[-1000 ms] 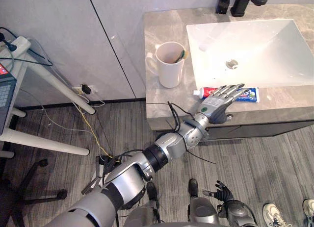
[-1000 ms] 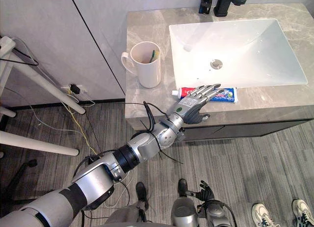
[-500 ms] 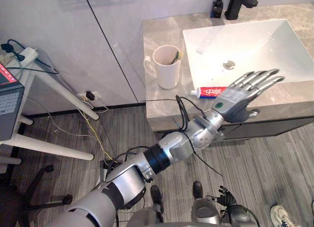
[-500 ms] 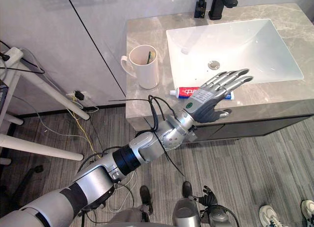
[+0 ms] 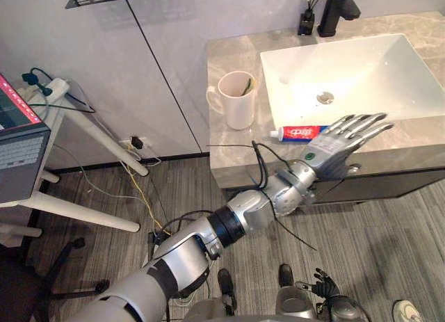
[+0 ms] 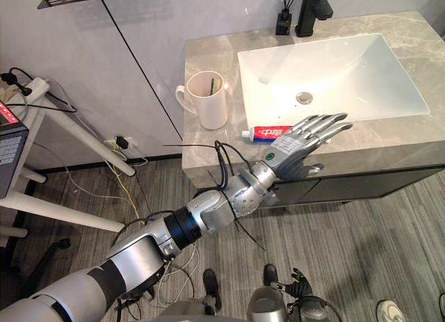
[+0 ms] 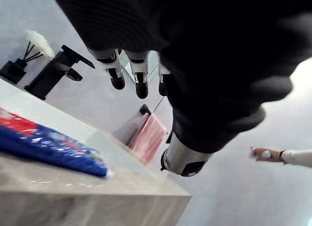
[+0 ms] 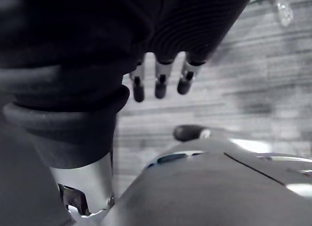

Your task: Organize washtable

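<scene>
A red, white and blue toothpaste tube (image 5: 297, 133) lies flat on the grey stone counter (image 5: 229, 145), just in front of the white sink basin (image 5: 348, 71). My left hand (image 5: 338, 147) hovers open over the tube's right end and the counter's front edge, fingers straight and spread, holding nothing. The left wrist view shows the tube (image 7: 48, 145) lying below the fingers (image 7: 140, 77), apart from them. To the left of the basin stands a white mug (image 5: 236, 101) holding a toothbrush (image 5: 247, 85). My right hand (image 8: 158, 82) hangs low above the floor, fingers relaxed and empty.
A black faucet (image 5: 337, 3) and a small vase (image 5: 306, 19) stand at the counter's back edge. To the left is a white side table with a laptop (image 5: 17, 151), with cables (image 5: 139, 190) on the floor beside it. A pink towel (image 7: 148, 138) hangs on the far wall.
My left hand has lifted off the toothpaste tube and drifted right, toward the counter's front edge. The tube lies where it was. The head camera has shifted.
</scene>
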Controlling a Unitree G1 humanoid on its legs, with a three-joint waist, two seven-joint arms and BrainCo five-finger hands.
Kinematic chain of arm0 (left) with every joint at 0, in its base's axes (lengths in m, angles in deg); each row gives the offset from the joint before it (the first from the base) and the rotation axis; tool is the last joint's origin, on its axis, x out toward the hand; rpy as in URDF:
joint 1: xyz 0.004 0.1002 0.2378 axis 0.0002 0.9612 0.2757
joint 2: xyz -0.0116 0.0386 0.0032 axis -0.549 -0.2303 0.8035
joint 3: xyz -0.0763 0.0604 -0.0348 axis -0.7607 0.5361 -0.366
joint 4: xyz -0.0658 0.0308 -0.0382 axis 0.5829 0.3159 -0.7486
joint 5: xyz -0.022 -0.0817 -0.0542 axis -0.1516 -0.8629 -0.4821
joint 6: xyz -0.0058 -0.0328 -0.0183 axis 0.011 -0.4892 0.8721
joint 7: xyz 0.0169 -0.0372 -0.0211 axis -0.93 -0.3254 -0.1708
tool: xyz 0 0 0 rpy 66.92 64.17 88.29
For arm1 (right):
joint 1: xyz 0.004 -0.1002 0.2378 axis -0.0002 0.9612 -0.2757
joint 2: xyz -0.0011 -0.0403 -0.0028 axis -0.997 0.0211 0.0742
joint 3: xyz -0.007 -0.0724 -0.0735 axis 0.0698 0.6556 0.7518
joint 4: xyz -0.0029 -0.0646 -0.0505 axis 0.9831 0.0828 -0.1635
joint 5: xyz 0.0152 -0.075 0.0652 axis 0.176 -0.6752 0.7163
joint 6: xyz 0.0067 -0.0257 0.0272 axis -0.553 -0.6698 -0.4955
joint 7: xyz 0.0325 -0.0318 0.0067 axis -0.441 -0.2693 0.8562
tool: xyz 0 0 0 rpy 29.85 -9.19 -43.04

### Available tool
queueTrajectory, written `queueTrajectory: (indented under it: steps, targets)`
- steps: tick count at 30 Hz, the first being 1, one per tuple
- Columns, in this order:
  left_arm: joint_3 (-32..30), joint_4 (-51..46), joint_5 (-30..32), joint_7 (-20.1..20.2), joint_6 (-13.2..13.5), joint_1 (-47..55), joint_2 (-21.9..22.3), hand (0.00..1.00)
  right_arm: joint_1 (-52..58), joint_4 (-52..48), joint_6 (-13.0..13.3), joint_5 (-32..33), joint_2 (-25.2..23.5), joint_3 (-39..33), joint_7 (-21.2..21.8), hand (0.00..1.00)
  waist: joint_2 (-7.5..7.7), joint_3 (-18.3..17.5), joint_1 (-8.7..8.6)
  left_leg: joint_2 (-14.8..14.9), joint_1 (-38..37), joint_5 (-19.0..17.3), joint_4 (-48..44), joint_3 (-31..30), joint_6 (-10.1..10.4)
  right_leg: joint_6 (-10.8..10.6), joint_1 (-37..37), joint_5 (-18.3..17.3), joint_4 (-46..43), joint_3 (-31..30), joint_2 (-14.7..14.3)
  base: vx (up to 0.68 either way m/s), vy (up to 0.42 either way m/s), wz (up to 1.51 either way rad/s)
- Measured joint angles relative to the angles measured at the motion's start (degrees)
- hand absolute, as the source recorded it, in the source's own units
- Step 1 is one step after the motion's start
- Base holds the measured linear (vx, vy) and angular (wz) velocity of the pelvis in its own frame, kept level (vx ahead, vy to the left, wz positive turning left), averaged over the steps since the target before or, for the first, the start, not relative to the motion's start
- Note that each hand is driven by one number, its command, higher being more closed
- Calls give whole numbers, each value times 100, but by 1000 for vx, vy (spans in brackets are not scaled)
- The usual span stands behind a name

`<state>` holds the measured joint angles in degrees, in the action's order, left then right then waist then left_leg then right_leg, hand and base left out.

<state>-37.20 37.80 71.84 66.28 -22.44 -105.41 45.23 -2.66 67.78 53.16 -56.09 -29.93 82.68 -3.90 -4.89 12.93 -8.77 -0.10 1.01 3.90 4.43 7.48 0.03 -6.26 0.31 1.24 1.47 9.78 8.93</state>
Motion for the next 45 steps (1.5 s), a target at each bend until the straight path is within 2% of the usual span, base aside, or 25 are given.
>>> queueTrajectory:
  steps: [3, 10, 18, 26, 30, 33, 45]
  targets:
    - [-52, 221, 214, 0, -83, 0, -179, 0, 0, 6, -11, -2, 0, -32, 1, 0, 1, 2, -13, -8, 2, 0, 32, 55, 0, -6, 5, 50, 85, -47, -1, -6, 2, -9]
    - [-640, 310, 400, -31, -287, -51, -503, 0, -1, 11, -38, -11, -69, -156, 0, 0, 6, 5, -147, -19, 6, -3, 69, 67, 4, -25, 9, 74, 185, -52, 2, 3, -1, -1]
    - [-889, 184, 401, -268, -379, -649, -473, 0, -2, 40, -13, -10, -77, -159, 0, 0, 8, 7, -142, -33, 31, -5, 66, 125, 2, -28, 79, 73, 143, -147, 26, -17, 0, -5]
    - [-729, 183, 400, -219, -358, -484, -465, 0, -2, -1, -2, -5, -67, -124, 1, 0, 3, 13, -144, -22, 25, -4, 28, 117, 2, -28, 82, 72, 70, -156, 18, -31, -8, 0]
    - [-329, 436, 397, 166, -351, 141, -479, 0, -3, 1, -4, -2, -65, -124, 0, 0, 5, 15, -150, -23, 14, -3, 41, 111, 1, -28, 92, 72, 76, -146, 18, -23, -3, 1]
    - [-353, 472, 406, 249, -297, 236, -435, 0, -5, 10, -15, -3, -66, -125, 0, 0, 16, 23, -146, -27, -3, -3, 50, 73, 1, -27, 71, 71, 83, -100, 20, 0, 0, 5]
    - [-511, 870, 599, 96, -313, -29, -370, 0, -36, 12, -21, 8, -88, -49, -3, 0, 125, 92, -165, -4, -61, -9, 80, 101, 10, -7, -12, 90, 201, -95, -11, -3, -2, 0]
